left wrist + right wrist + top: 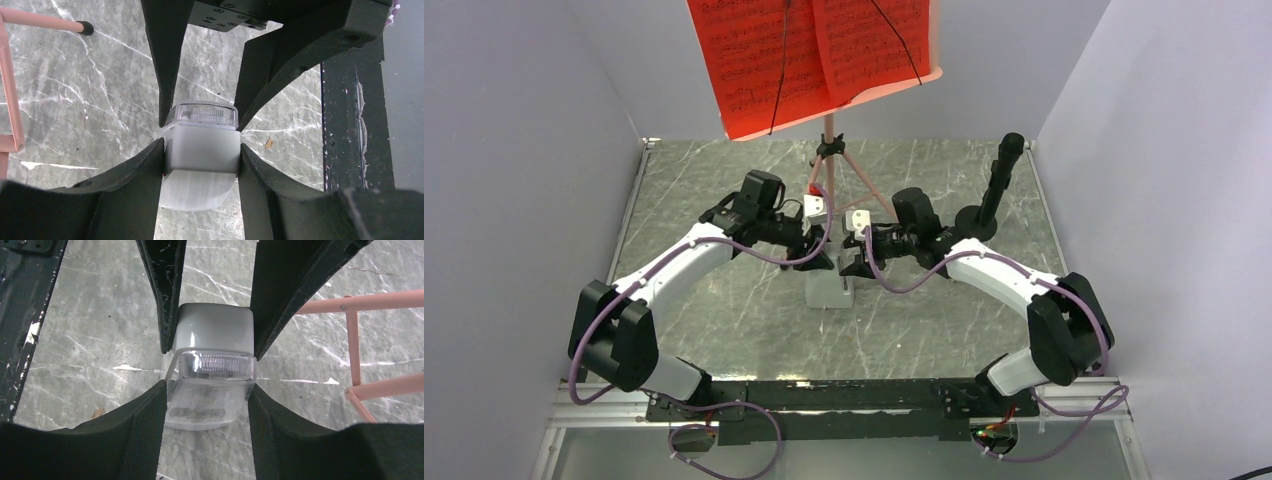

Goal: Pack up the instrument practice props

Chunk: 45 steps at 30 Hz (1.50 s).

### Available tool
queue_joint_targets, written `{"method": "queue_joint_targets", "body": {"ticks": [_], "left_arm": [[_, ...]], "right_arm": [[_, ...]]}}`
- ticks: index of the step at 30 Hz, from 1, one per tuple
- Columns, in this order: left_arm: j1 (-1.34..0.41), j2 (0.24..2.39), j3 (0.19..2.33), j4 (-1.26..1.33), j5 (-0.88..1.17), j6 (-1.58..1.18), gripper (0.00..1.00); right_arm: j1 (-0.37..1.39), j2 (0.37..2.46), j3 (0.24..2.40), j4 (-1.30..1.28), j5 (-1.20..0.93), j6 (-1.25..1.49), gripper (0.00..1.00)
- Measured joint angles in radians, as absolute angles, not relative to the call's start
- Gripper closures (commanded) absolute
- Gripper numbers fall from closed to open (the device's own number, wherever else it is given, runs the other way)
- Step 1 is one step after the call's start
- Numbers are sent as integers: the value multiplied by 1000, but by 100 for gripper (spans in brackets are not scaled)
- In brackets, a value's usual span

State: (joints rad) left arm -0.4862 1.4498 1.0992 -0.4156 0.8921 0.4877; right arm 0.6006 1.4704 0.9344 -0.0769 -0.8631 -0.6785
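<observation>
No legible text on any feed. The metronome (pixel 212 330), between the right gripper's (pixel 206 390) fingers, has a fine ridged scale behind its clear front, but I can't read the graduations. The sheet-music pages (pixel 804 60), high above and beyond that gripper, show black staves and notes. I can't make out a title or number.

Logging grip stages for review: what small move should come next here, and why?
Probably the right gripper opening and backing away: the left gripper and right gripper both clamp the metronome, and it appears to be held above the table.
</observation>
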Motion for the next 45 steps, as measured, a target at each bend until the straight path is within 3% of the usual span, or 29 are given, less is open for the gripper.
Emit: {"method": "queue_joint_targets", "body": {"ticks": [13, 23, 45], "left_arm": [[-485, 1449, 1098, -423, 885, 514, 99], [-486, 1451, 1101, -423, 884, 510, 99], [-485, 1458, 1107, -429, 886, 517, 99]], "right_arm": [[485, 1509, 941, -33, -1021, -464, 100], [483, 1516, 947, -67, -1069, -524, 100], [542, 1507, 928, 20, -959, -452, 100]]}}
